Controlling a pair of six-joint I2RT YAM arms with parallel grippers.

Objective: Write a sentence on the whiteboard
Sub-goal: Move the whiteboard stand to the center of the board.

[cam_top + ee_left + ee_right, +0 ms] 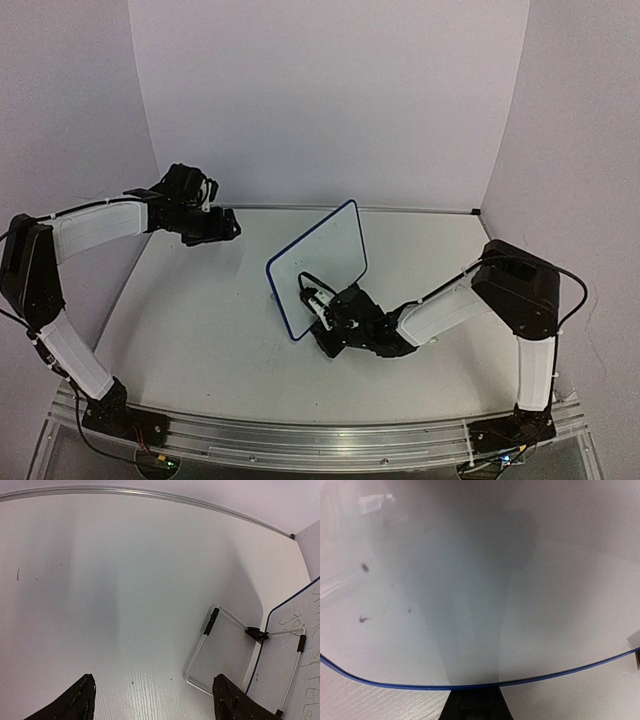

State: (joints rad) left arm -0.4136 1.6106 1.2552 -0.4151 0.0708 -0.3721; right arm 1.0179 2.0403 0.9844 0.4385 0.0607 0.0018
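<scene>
The whiteboard (322, 262), white with a dark blue rim, stands tilted at mid table on its wire stand. My right gripper (322, 312) is low at the board's near bottom edge, shut. In the right wrist view the board's face (470, 605) fills the frame with a few small dark marks, and the shut gripper (475, 705) shows as one dark block under the rim. My left gripper (218, 225) is raised at the far left, open and empty. Its view shows the board (305, 645) with faint writing and the wire stand (200, 652).
White walls close off the table at the back and sides, with a metal strip (150, 493) along the far edge. The stand's black feet (211, 621) rest on the table behind the board. The aluminium base rail (300, 435) runs along the near edge.
</scene>
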